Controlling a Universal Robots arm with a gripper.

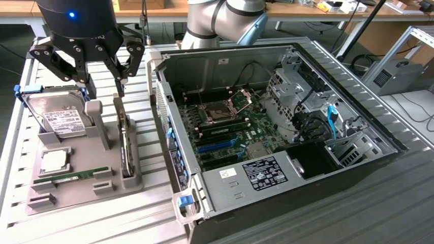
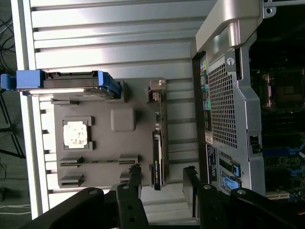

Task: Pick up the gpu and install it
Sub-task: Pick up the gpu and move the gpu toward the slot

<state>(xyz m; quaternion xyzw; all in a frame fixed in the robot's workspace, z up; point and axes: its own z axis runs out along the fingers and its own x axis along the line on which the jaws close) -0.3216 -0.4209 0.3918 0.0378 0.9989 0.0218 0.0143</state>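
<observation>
Open gripper [image 2: 162, 177] over edge-standing gpu [image 2: 157, 151], lengthwise beside case [image 2: 224, 105].

1. I'm running this from afar in a robotics lab or workshop: the bench [image 1: 101, 223] is ribbed aluminium, carrying an opened computer case [image 1: 210, 66] and a grey parts fixture [image 1: 71, 195].
2. Far behind, I see wooden desks [image 1: 291, 11], with loose cables [image 1: 417, 109] and an aluminium-profile frame [image 1: 415, 43] at the exterior view's right.

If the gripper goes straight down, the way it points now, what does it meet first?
Most likely the gpu, standing on edge in the grey holder: in the wrist view it lies between the open fingers of the gripper. The height above it is unclear.
</observation>
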